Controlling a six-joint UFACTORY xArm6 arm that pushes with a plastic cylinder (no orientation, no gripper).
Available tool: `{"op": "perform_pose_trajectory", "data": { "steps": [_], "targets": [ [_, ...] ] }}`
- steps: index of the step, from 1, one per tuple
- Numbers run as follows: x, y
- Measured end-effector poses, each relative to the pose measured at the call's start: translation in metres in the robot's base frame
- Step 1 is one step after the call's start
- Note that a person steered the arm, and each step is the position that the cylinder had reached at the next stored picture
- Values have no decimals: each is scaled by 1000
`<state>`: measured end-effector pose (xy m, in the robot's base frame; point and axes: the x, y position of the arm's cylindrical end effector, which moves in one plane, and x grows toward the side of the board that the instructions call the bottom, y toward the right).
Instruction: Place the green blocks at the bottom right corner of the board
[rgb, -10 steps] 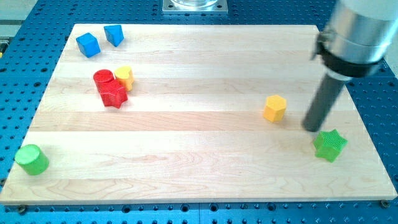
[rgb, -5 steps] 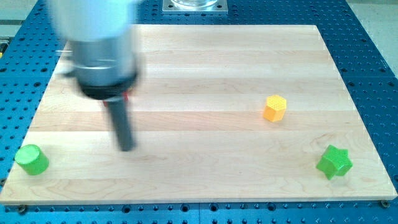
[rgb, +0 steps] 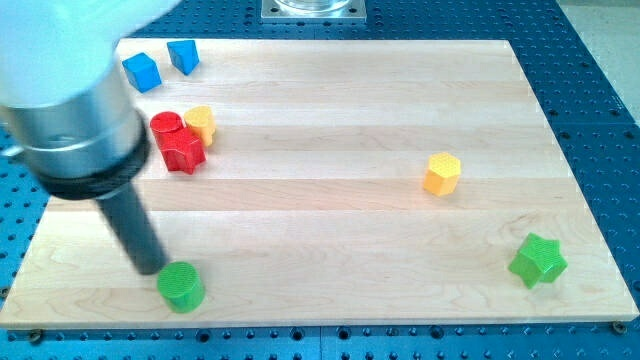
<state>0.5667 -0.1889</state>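
My tip (rgb: 150, 267) rests at the lower left of the board (rgb: 330, 215), just beside the green cylinder (rgb: 181, 287). It has no fingers. The green star (rgb: 538, 260) sits at lower right.

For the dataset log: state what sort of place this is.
Probably a robotics lab bench: a wooden board lies on a blue perforated table, small coloured blocks are scattered on the board, and my tip touches the green cylinder.

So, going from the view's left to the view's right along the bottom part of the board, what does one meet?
My tip → green cylinder → green star. The tip sits just left of the cylinder.
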Motion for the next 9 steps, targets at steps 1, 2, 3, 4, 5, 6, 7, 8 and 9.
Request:
{"op": "perform_pose_trajectory", "data": {
  "steps": [1,2,3,4,5,6,7,8,9],
  "targets": [
    [36,-25],
    [44,44],
    [38,172],
    [39,157],
    [16,152],
    [4,226],
    [4,276],
    [-27,272],
    [-27,297]
  ]
}}
